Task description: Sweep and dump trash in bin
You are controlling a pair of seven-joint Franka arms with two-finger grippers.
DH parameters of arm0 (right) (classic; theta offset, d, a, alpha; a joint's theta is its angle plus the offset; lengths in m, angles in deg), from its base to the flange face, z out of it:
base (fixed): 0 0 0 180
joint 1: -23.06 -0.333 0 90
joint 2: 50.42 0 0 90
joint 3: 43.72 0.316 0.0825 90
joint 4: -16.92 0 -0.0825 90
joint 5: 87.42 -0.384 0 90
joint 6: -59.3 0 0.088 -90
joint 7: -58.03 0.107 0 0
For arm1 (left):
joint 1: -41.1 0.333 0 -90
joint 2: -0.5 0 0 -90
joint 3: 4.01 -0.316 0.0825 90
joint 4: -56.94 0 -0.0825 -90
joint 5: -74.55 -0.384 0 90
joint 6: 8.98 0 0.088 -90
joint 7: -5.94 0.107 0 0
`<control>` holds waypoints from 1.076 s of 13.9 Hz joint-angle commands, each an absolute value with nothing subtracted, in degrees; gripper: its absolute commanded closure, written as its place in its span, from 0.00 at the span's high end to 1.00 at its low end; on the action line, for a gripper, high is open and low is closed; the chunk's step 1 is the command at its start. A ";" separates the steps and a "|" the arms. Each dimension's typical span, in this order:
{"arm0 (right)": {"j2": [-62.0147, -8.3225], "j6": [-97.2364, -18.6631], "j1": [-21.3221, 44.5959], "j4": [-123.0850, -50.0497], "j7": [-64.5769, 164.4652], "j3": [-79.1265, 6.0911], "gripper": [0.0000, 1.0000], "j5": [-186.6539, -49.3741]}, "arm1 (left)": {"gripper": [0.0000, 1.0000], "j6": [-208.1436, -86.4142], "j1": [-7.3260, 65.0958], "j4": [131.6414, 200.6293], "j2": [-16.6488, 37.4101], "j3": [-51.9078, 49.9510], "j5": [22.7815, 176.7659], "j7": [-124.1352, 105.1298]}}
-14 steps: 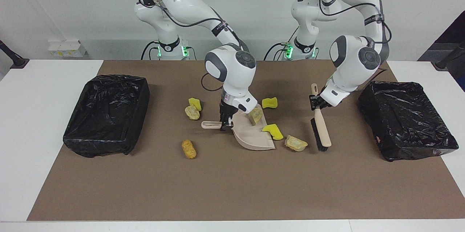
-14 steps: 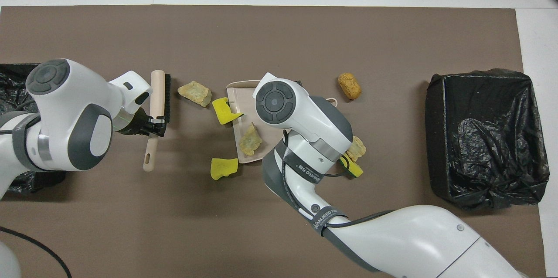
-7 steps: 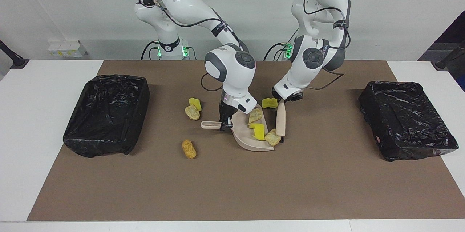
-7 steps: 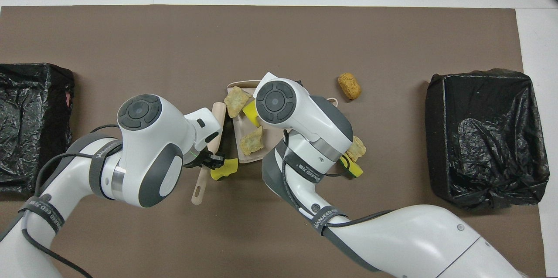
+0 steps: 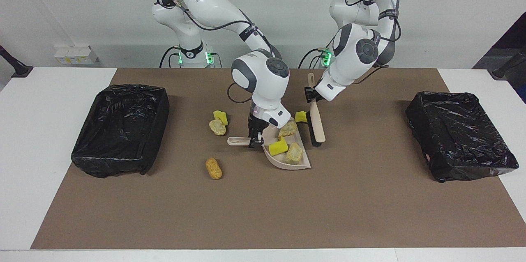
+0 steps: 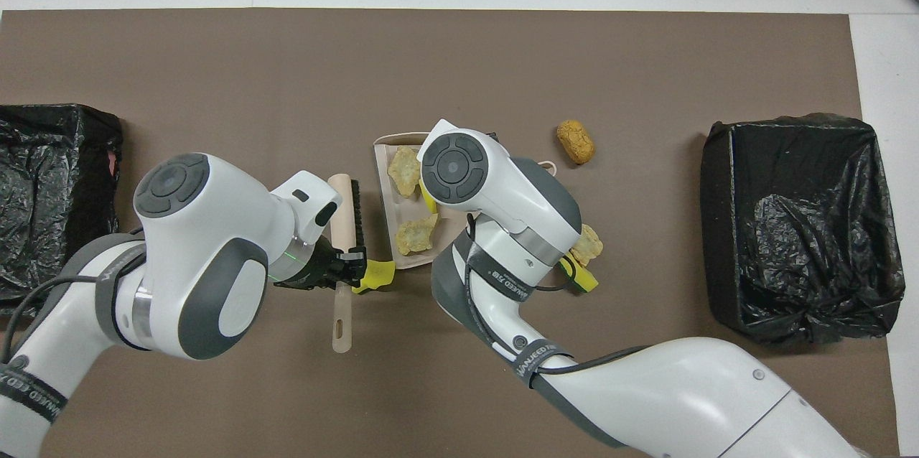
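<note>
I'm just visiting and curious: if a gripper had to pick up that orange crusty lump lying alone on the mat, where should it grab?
Probably across the middle of the orange lump, from straight above. It lies flat and oblong with open mat around it, so the fingers can straddle its narrow width.

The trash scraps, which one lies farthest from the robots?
The orange bread-like lump, alone on the brown mat. It lies outside the dustpan, toward the right arm's end, with no other scrap beside it.

Matt brown mat (image 5: 263, 212). Glossy, crinkled black plastic bags (image 5: 121, 126) line both bins. Smooth beige plastic dustpan (image 5: 287, 163) and brush (image 5: 317, 122), black bristles. Yellow scraps (image 5: 277, 147) look spongy; tan lumps (image 5: 213, 168) rough, crusty. Arms glossy white.
</note>
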State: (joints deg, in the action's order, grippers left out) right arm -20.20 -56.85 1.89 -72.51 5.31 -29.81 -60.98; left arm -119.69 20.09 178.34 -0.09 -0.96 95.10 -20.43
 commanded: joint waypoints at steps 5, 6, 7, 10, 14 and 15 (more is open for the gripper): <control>-19.31 -57.51 2.32 -72.11 4.24 -29.30 0.00 -60.53 | 0.00 -107.06 19.75 186.19 -10.65 -0.67 95.73 -50.38; -19.31 -57.51 2.32 -72.11 4.24 -29.30 0.00 -60.53 | 0.00 -108.11 19.05 188.75 -12.49 -0.41 95.73 -50.57; -19.31 -57.51 2.32 -72.11 4.24 -29.30 0.00 -60.53 | 0.00 -109.78 17.39 191.38 -13.82 -0.32 95.73 -50.66; -19.31 -57.34 2.32 -72.11 3.63 -29.30 0.00 -60.44 | 0.00 -119.34 11.23 196.50 -13.66 -0.23 95.99 -50.40; -19.75 -56.02 2.14 -72.64 0.38 -29.30 0.00 -59.30 | 0.00 -129.98 6.21 196.16 -8.74 -0.23 96.87 -48.21; -19.84 -55.93 2.14 -72.64 0.11 -29.30 0.00 -58.69 | 0.00 -131.40 6.47 195.55 -7.78 -0.23 96.87 -46.29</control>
